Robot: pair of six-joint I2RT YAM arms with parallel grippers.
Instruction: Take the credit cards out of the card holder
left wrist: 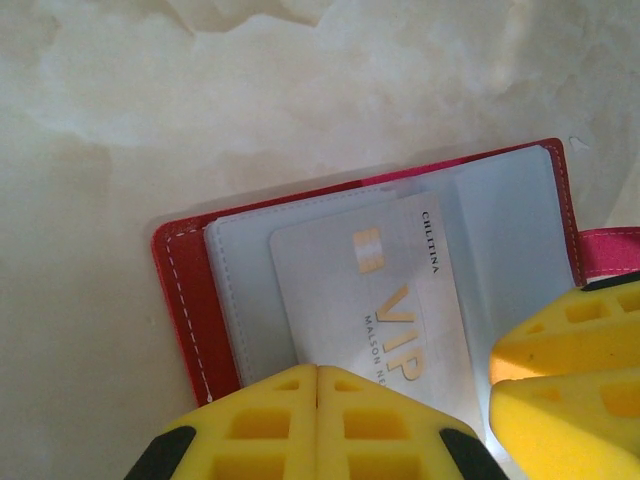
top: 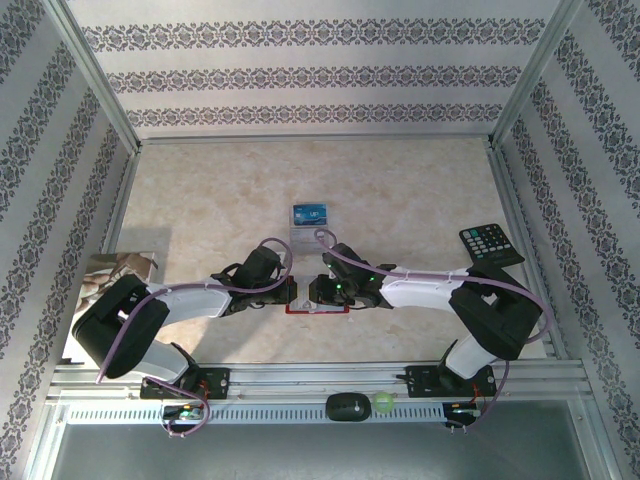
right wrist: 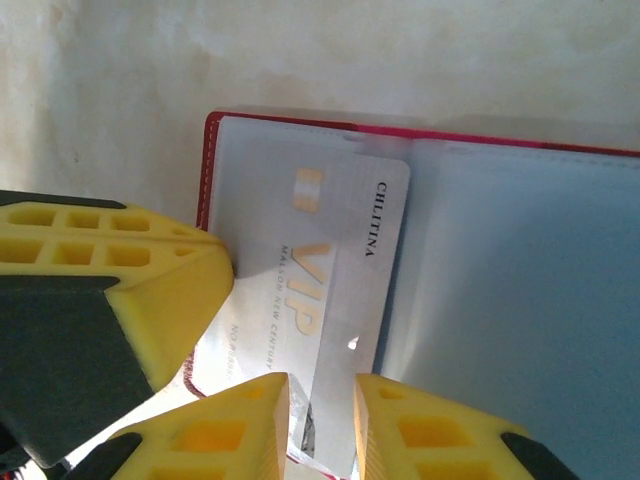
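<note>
Silver-grey plastic credit card [left wrist: 380, 300] on open red leather card holder [left wrist: 185, 300] | left end effector [left wrist: 317, 385] closed at card's end | right end effector [right wrist: 322, 392] narrow, astride card

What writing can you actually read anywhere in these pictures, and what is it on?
"CHLITINA": dark letters along one edge of the silver card.
"VIP": large gold letters on the same card.
"MALSON NEW CENTURY": small gold print beside VIP, partly washed out by glare.
Print on the blue card and the black calculator keys: too small to read.
</note>
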